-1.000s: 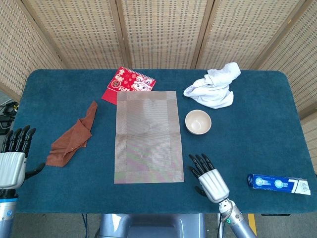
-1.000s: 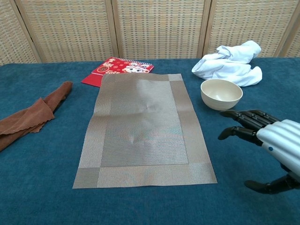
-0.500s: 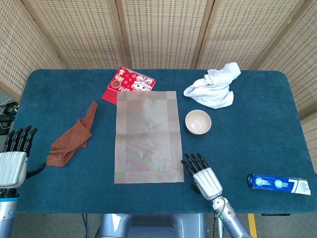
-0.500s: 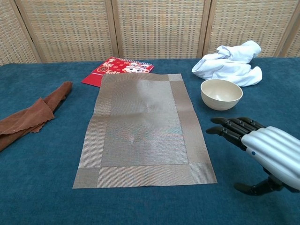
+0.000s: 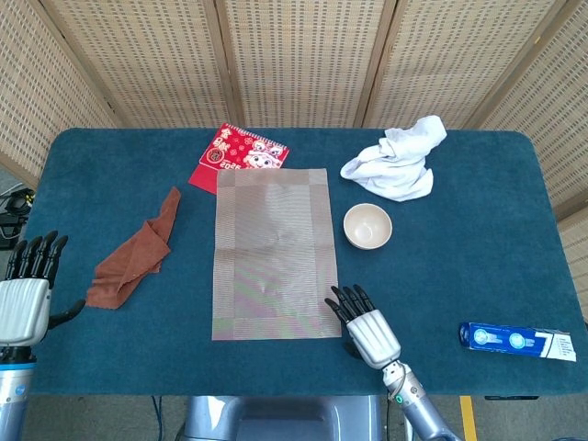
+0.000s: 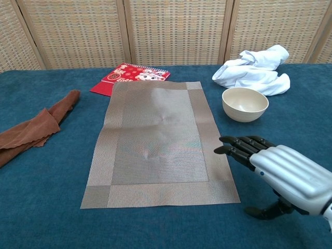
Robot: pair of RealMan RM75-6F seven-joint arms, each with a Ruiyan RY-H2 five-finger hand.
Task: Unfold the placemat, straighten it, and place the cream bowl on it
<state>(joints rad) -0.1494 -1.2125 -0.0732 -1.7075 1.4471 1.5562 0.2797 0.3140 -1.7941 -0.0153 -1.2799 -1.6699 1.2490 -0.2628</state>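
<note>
We saw the placemat (image 5: pixel 272 253) lying unfolded and flat at the middle of the blue table (image 5: pixel 478 230), with the cream bowl (image 5: pixel 367 226) off it, just beside its edge at three o'clock. Our right hand (image 5: pixel 361 321) hovered at the mat's five o'clock corner, fingers spread and holding nothing, their tips over the mat's border. Our left hand (image 5: pixel 25 289) waited at the table's eight o'clock edge, fingers straight and apart, empty. A red booklet (image 5: pixel 237 156) lay tucked under the mat's eleven o'clock corner, a brown cloth (image 5: pixel 136 253) at nine, a white cloth (image 5: pixel 397 161) at one.
</note>
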